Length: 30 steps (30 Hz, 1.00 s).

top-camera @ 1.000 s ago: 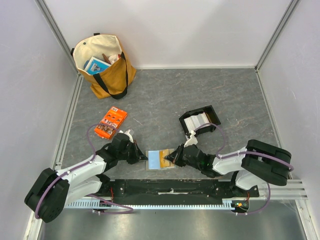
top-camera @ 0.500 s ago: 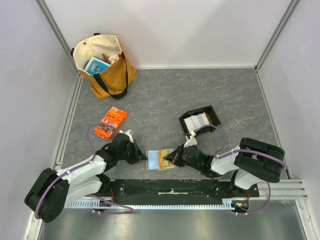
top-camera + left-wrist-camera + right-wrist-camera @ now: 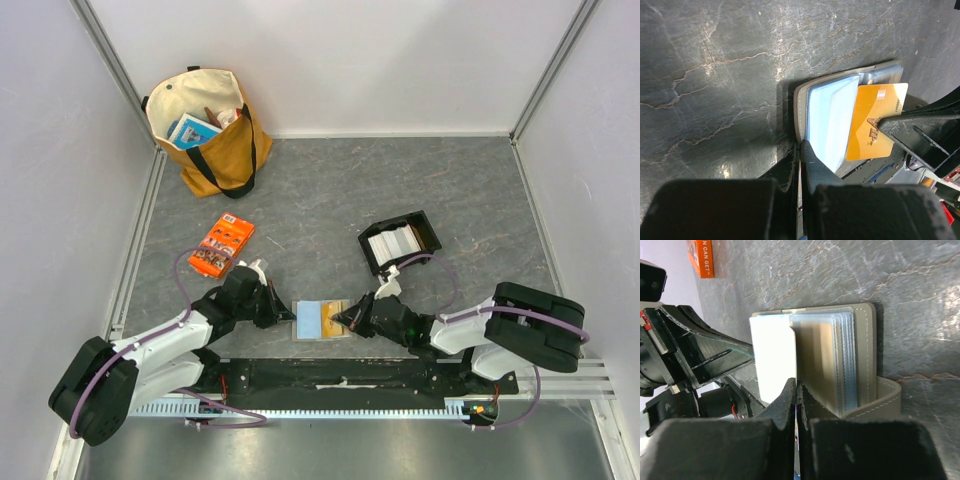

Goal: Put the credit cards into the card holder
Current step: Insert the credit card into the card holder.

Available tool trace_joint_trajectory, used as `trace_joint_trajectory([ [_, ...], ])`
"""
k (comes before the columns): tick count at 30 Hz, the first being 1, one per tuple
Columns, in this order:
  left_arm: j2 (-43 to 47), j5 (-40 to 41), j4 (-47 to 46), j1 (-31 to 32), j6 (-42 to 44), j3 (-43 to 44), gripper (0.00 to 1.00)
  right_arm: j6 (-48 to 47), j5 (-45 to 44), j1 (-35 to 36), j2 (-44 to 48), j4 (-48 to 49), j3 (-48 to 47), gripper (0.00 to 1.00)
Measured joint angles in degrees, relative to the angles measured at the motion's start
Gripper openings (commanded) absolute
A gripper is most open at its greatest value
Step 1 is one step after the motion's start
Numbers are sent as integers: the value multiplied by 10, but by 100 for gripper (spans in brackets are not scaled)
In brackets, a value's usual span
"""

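Observation:
The card holder (image 3: 312,320) lies open near the table's front edge, with pale blue sleeves showing (image 3: 832,117). My left gripper (image 3: 284,312) is shut on its left cover edge (image 3: 801,145). My right gripper (image 3: 347,320) is shut on a tan-orange credit card (image 3: 875,122), held at the holder's right side so that its left edge overlaps the sleeves. In the right wrist view the card (image 3: 772,357) looks glare-white beside the holder (image 3: 860,355), and the jaws are closed on it (image 3: 797,387). More credit cards (image 3: 393,241) stand stacked behind.
The stack sits in a black open tray (image 3: 427,226) behind the right arm. An orange printed packet (image 3: 222,246) lies to the left. A tan tote bag (image 3: 205,130) stands at the back left. White walls enclose the grey floor.
The right gripper has shifted slightly right and towards the front edge with the card. Less orange now shows over the holder's blue sleeves. The left gripper has stayed put.

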<state>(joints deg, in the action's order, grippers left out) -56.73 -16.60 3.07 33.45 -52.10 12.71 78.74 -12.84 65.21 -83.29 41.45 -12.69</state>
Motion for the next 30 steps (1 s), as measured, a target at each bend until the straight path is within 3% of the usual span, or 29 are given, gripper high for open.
trace_joint_trajectory([
  [30,9,0,1,-1,0,-5,2,-26,-3,-5,-41,9,-28,0],
])
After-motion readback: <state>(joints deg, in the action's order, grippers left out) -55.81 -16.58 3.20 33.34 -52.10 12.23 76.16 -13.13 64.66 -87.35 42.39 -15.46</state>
